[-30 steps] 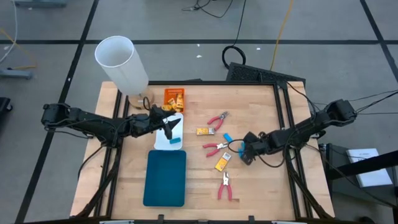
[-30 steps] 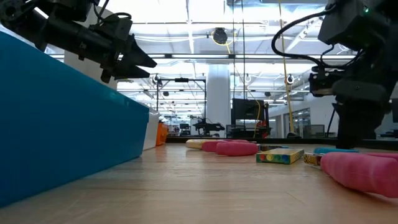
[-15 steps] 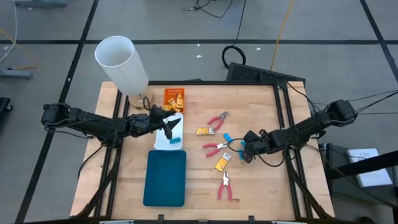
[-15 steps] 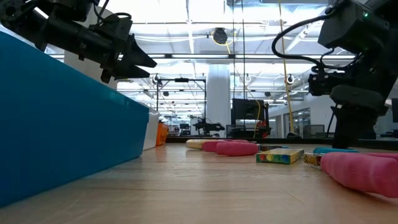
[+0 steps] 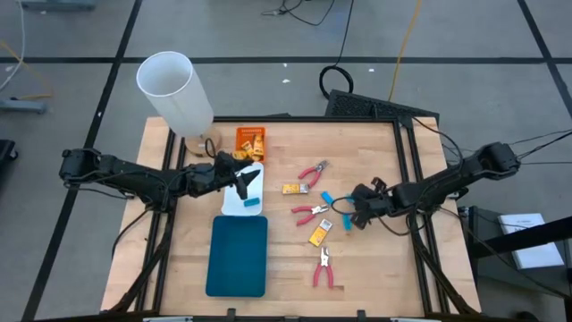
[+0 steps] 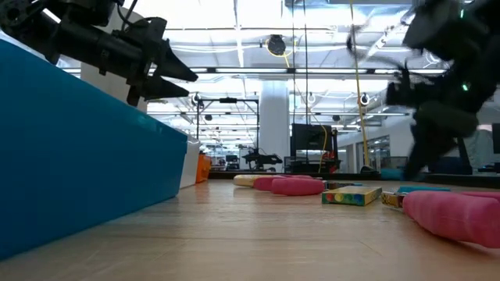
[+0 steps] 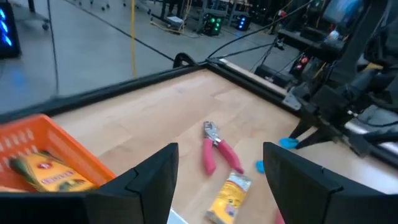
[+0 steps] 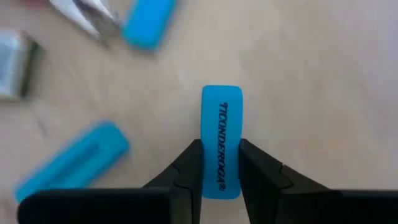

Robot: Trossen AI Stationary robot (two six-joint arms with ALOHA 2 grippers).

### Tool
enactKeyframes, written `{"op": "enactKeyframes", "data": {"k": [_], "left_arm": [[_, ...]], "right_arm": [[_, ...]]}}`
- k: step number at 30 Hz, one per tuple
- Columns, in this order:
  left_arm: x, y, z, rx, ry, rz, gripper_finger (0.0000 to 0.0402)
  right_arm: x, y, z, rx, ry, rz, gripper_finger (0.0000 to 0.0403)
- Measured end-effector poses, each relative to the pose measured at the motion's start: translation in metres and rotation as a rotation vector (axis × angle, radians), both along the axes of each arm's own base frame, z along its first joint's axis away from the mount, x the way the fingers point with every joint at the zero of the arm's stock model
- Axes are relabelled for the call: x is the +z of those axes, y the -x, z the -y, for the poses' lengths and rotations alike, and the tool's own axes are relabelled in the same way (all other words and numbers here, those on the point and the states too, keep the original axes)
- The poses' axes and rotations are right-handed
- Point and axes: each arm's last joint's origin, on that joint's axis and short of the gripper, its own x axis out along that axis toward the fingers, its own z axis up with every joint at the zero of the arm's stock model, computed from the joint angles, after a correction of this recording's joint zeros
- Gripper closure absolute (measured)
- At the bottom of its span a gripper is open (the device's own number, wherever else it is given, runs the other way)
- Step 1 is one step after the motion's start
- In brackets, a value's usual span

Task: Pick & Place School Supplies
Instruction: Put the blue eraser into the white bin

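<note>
My right gripper (image 5: pixel 354 214) hangs over the loose supplies at the table's right middle, shut on a light-blue eraser (image 8: pixel 221 124). Two more light-blue pieces (image 8: pixel 149 22) (image 8: pixel 71 162) lie on the wood below it. Red-handled tools (image 5: pixel 313 170) (image 5: pixel 310 212) (image 5: pixel 325 268) and yellow packets (image 5: pixel 296 189) (image 5: pixel 320 233) lie flat on the table. My left gripper (image 7: pixel 221 186) is open and holds nothing; it hovers above the white tray (image 5: pixel 234 204), where a blue piece (image 5: pixel 251 203) lies. My right gripper pinches the light-blue eraser between its two fingers (image 8: pixel 189 168), on the long sides near one end (image 8: pixel 221 177). The fingers lie along its length, and the printed end sticks out past them. It comes from above, slanting toward the table's left.
An orange tray (image 5: pixel 250 132) with yellow packets stands at the far side, next to a tall white cylinder (image 5: pixel 174 89). A teal tray (image 5: pixel 238 255) lies near the front edge. Bare wood is free at the table's right and near-right parts.
My right gripper has risen from the table and moved a little toward the left and far edge, now shut on the blue eraser, which has come up with it. The low view shows it blurred in motion.
</note>
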Motion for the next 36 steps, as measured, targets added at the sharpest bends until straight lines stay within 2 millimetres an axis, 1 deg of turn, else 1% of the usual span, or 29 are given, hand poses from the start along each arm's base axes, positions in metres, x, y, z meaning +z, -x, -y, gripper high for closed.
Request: {"op": "enactKeyframes", "data": {"k": [3,6,10,12,16,19,24,28,31,36], "left_arm": [[0.0,-0.001,0.001,-0.023,0.069,0.04,0.0162],[-0.003,-0.004,0.002,-0.056,0.111,0.05,0.0162],[-0.006,-0.013,0.004,-0.095,0.191,0.114,0.0163],[-0.006,-0.021,0.006,-0.124,0.23,0.122,0.0163],[-0.001,-0.047,0.013,-0.207,0.273,0.101,0.0163],[0.007,-0.074,0.02,-0.275,0.279,0.082,0.0163],[0.019,-0.118,0.027,-0.33,0.306,0.056,0.0163],[0.022,-0.148,0.029,-0.337,0.292,0.023,0.0163],[0.022,-0.164,0.029,-0.335,0.277,-0.021,0.0163],[0.021,-0.176,0.024,-0.31,0.294,-0.061,0.0163]], "right_arm": [[0.012,-0.006,-0.001,0.044,0.039,0.12,0.0331],[0.024,-0.017,-0.002,0.129,0.127,0.249,0.0329],[0.038,-0.03,-0.006,0.283,0.263,0.369,0.0333],[0.042,-0.035,-0.007,0.34,0.332,0.405,0.0333],[0.05,-0.043,-0.008,0.369,0.461,0.465,0.0331],[0.052,-0.045,-0.008,0.381,0.522,0.467,0.0331],[0.051,-0.045,-0.008,0.377,0.549,0.454,0.0333],[0.05,-0.045,-0.008,0.373,0.545,0.447,0.0331],[0.05,-0.045,-0.008,0.373,0.543,0.445,0.0332],[0.05,-0.045,-0.008,0.373,0.544,0.444,0.0333]]}}
